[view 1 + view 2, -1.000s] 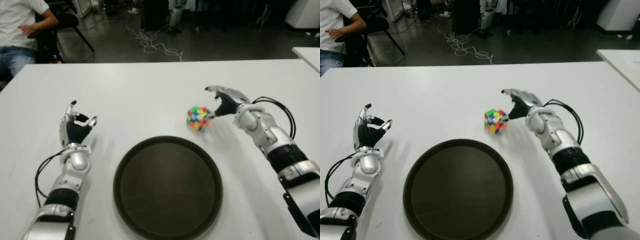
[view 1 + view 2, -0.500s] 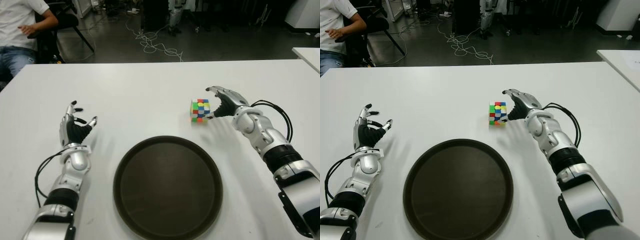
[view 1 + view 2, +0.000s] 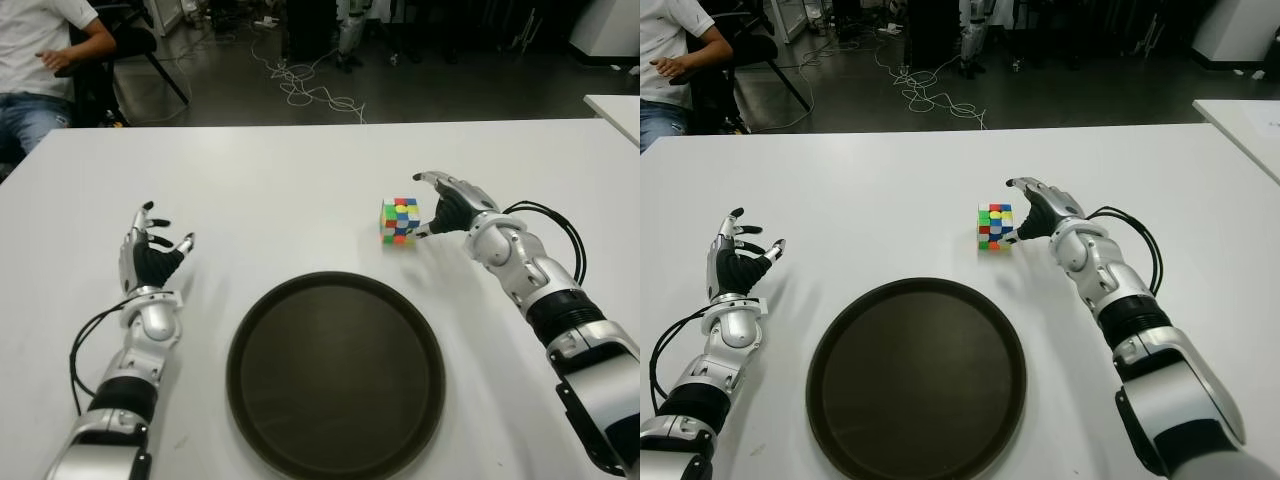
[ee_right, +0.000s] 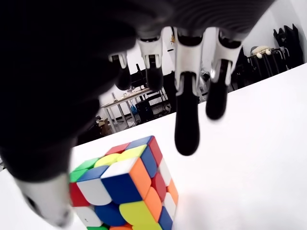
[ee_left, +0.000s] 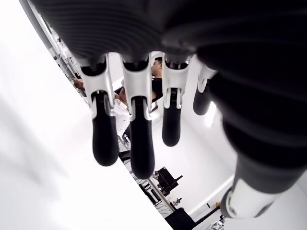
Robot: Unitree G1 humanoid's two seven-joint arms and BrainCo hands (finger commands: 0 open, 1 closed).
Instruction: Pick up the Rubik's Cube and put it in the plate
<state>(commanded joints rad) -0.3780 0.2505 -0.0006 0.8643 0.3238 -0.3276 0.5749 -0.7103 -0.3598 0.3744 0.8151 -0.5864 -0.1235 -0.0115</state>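
Right wrist view shows right hand (image 3: 447, 205) fingers (image 4: 186, 129) clear of Rubik's Cube (image 3: 400, 221).

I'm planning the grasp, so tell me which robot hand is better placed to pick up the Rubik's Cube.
The right robot hand. It sits open right beside the Rubik's Cube, fingers arched to its right and behind it. The left robot hand is open too, but far across the table, left of the plate.

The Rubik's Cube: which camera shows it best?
The right wrist view: the Rubik's Cube fills the near foreground, its coloured stickers plain, beside the open right robot hand. Both eye views show it small, flat on the white table beyond the plate. The left wrist view shows none of it.
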